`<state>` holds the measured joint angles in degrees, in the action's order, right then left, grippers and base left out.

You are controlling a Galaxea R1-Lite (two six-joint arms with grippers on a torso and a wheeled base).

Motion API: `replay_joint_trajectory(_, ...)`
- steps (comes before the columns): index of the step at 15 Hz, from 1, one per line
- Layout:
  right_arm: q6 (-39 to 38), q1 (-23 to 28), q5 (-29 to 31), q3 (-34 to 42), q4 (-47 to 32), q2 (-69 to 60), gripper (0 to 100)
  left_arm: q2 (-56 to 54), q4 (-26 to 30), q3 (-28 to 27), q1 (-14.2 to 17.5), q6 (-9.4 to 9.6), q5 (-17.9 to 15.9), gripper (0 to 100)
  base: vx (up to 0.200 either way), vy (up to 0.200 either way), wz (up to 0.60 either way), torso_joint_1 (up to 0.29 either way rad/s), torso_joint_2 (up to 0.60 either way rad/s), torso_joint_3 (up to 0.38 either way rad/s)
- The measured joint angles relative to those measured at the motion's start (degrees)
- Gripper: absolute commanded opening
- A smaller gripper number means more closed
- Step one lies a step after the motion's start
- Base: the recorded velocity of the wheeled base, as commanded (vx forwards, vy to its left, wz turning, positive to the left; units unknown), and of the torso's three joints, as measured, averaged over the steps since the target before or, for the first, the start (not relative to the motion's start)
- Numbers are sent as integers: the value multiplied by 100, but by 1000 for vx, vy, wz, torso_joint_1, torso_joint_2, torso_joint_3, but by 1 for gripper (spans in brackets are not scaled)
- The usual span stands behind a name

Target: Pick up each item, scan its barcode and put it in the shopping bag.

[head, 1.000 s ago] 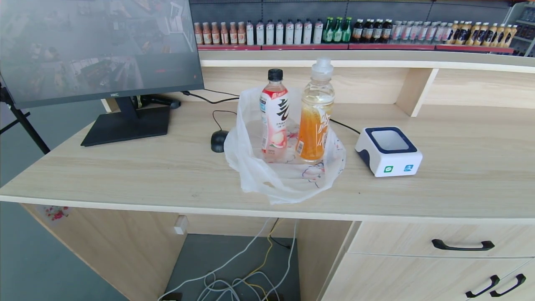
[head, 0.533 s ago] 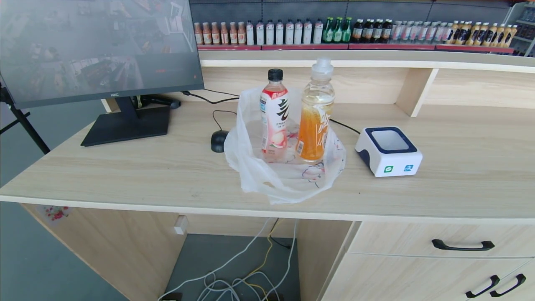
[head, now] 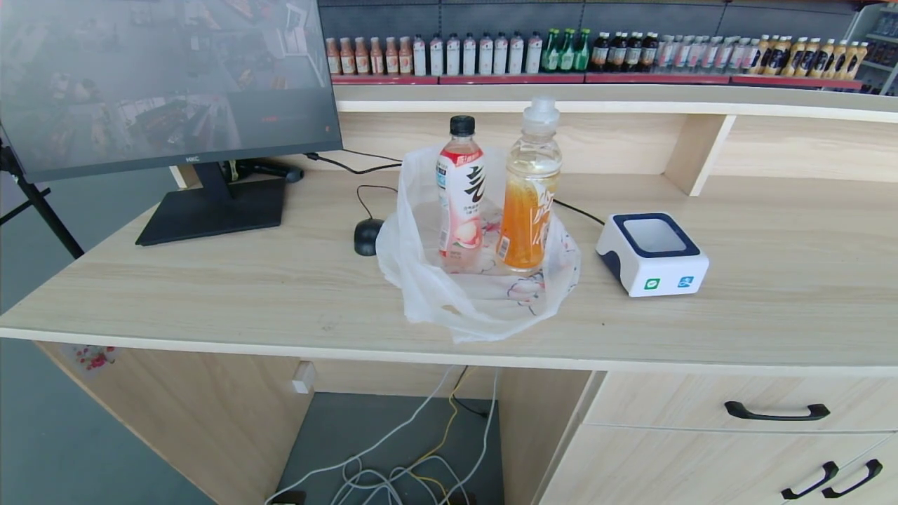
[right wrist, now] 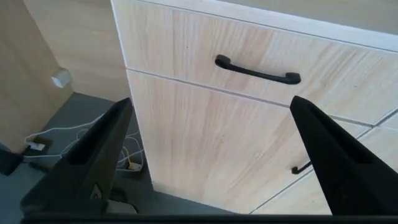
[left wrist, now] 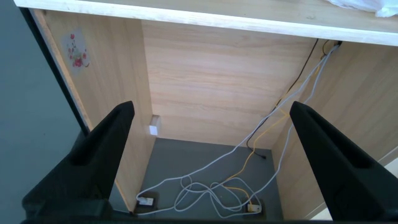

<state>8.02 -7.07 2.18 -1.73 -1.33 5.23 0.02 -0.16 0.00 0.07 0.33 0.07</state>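
Nearest, the left gripper (left wrist: 211, 106) hangs low in front of the bench (head: 210, 294), beneath its front edge, with its two dark fingers (left wrist: 99, 155) spread wide apart and nothing between them; it faces the open space under the bench, where loose cables (left wrist: 205, 193) lie coiled on the floor. The right gripper (right wrist: 211, 99) is equally low, its fingers (right wrist: 93, 162) also wide apart and holding nothing, facing a drawer (right wrist: 249, 56) with a black handle (right wrist: 257, 70). Up on the bench, close to the front edge and about midway along, sits the white shopping bag (head: 421, 280), its mouth open and its sides slumped down. Two bottles stand upright inside it, side by side and just about touching: a pink-labelled bottle (head: 460, 196) with a black cap towards the robot's left, and a taller orange-drink bottle (head: 530, 189) with a clear cap towards its right. Just beside the bag on the robot's right is the white and navy scanner (head: 651, 256), its window facing up. On the other side of the bag a black mouse (head: 367, 236) lies near it, and farther back to the left a monitor (head: 161, 77) stands on its dark base. Well behind the bench, a shelf (head: 596, 78) carries a long row of drink bottles.
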Motion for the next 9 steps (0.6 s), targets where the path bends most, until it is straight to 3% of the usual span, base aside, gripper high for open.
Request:
replay_joint_trajectory(3, 5, 512, 9, 0, 2, -129, 100, 0, 0, 0, 0, 0, -2, 100, 0, 0, 0, 0, 0, 0)
replay_joint_trajectory(9, -121, 658, 11, 41, 173, -513, 100, 0, 0, 0, -2, 0, 0, 100, 0, 0, 0, 0, 0, 0)
